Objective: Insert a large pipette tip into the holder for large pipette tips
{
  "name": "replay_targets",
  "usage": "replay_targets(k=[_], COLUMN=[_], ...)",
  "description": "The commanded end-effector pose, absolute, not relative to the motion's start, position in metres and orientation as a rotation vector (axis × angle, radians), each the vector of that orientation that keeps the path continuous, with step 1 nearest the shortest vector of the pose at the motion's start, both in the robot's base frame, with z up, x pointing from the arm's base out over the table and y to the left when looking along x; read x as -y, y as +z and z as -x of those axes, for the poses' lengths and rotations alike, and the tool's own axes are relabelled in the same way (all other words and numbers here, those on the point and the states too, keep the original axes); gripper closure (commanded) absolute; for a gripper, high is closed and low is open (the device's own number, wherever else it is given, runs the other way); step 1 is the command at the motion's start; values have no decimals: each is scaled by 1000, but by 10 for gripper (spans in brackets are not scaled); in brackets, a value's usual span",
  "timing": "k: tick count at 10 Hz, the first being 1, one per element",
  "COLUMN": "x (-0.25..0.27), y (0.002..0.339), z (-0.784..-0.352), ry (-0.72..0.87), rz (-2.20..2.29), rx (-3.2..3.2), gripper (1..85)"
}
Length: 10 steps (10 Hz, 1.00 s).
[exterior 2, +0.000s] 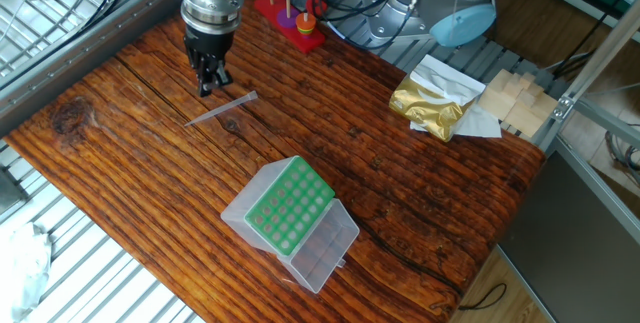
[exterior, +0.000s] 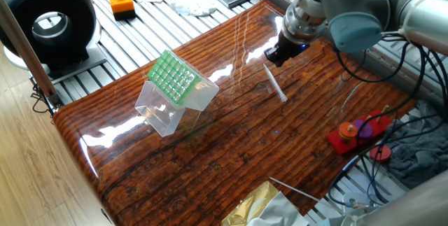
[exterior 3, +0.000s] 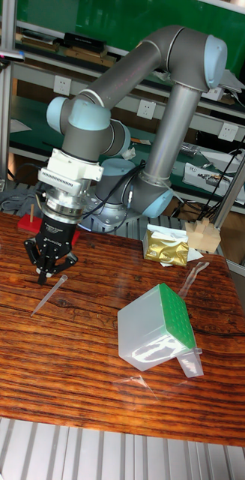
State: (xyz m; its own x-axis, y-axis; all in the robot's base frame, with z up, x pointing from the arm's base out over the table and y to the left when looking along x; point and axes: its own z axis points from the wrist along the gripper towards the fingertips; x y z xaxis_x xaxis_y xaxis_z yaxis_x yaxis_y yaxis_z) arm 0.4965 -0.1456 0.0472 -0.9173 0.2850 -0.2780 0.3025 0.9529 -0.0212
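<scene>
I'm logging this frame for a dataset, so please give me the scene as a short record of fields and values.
pincer: above the table, just by the narrow end of the tip, holding nothing
pincer jaws: closed
large pipette tip: lying flat on the wooden table, not gripped
holder: green grid up, tilted, clear lid hinged open, apart from the tip
tip in holder: not yet
other items: gold foil bag, red peg toy

A glossy wooden desk point(exterior: 231, 142) sits on a slatted metal frame point(exterior: 140, 33) over pale wood flooring point(exterior: 28, 177). Behind stand a green wall panel point(exterior 3: 77, 19) and shelving point(exterior 3: 25, 82) with white sockets point(exterior 3: 144, 109).
</scene>
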Motion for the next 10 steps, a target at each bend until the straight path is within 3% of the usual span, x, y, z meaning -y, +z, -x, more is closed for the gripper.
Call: replay_targets(k=[1,10], x=[147,145], y=[47,55], z=[-492,-451], ry=[-95,-40], rz=[-449,-604], rx=[-2848,-2852], gripper=[847,847])
